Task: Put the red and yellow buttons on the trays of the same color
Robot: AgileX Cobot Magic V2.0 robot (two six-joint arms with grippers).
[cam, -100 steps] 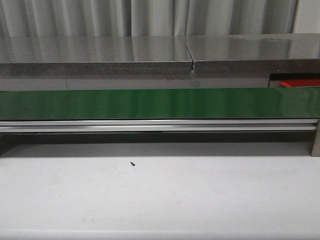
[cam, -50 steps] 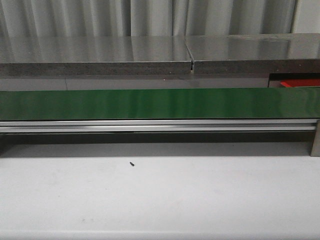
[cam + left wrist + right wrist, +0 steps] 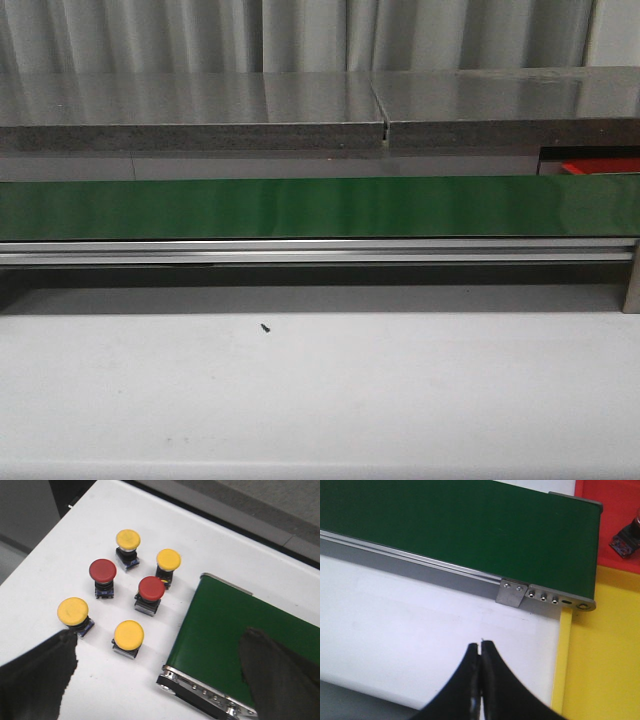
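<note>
fingers of the left gripper (image 3: 155,675) stand wide apart, two dark blurred tips with nothing between them but white table (image 3: 60,545) and the end of the green conveyor belt (image 3: 235,635). just beyond the tips stands a cluster of six buttons on the table, each upright on a dark base: a yellow button (image 3: 128,635) nearest, a second yellow button (image 3: 73,612) beside one fingertip, a red button (image 3: 151,588) in the middle, a second red button (image 3: 102,570) next to it, and two more yellow buttons (image 3: 168,560) (image 3: 128,539) farthest away. the buttons stand close together, none clearly touching another; the middle red one and the yellow one behind it overlap in this view. all sit just beside the belt's metal end roller (image 3: 200,695), none on the belt.

fingers of the right gripper (image 3: 481,680) are pressed together, empty, above bare white table. past them runs the belt's aluminium rail (image 3: 420,565) with a small bracket (image 3: 512,593), then the green belt surface. a yellow tray (image 3: 605,655) lies at the belt's end, a red tray (image 3: 615,510) beyond it; a dark object (image 3: 626,539) rests on the red tray, cut by the edge.

front view: belt (image 3: 300,207), grey bench (image 3: 200,105), a dark speck (image 3: 265,327) on the table, red tray edge (image 3: 600,165).
</note>
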